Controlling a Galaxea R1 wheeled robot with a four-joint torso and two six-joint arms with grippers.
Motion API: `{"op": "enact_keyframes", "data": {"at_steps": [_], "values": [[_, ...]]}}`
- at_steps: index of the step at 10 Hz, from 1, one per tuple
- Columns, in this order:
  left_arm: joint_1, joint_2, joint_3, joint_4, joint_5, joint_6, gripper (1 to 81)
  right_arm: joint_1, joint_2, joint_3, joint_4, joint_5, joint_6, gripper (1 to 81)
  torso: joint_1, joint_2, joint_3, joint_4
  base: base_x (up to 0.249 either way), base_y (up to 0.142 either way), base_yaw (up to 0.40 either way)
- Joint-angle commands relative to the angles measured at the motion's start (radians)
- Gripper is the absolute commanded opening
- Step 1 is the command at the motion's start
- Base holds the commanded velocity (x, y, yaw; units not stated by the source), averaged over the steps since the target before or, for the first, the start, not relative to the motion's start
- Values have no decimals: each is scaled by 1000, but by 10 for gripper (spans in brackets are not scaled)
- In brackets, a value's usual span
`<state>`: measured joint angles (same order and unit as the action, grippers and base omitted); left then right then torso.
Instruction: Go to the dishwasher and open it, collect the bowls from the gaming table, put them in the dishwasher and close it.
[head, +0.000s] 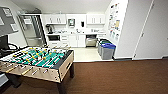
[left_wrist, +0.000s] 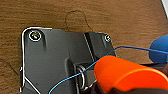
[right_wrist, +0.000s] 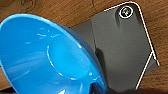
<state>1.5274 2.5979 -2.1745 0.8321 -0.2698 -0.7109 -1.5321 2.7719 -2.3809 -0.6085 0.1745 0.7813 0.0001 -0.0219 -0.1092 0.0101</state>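
a round bright blue plastic bowl (right_wrist: 50, 57) fills the right wrist view over brown wood-grain floor (right_wrist: 75, 10), an orange plastic bowl (left_wrist: 127, 75) the left; each claw's grip cannot be told.

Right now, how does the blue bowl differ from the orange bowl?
The blue bowl is bright blue, the orange bowl orange. The blue bowl shows its glossy hollow inside in the right wrist view; the orange bowl shows its smooth outside in the left wrist view. Both sit close to a wrist camera, above brown floor.

blue bowl (right_wrist: 45, 57) cut off at the edge, orange bowl (left_wrist: 127, 75) likewise, distant dishwasher (head: 91, 40) too blurred for detail
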Motion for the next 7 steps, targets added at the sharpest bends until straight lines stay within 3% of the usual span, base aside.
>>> {"op": "enact_keyframes", "data": {"at_steps": [1, 7], "values": [[-36, -25, 10, 12, 18, 1, 10, 40, -15, 13, -16, -29, -4, 10, 0, 0, 0, 0, 123, 0, 0], [-36, -27, 10, 12, 18, 1, 10, 43, -15, 17, -17, -29, -4, 10, 0, 0, 0, 0, 123, 0, 0]]}}
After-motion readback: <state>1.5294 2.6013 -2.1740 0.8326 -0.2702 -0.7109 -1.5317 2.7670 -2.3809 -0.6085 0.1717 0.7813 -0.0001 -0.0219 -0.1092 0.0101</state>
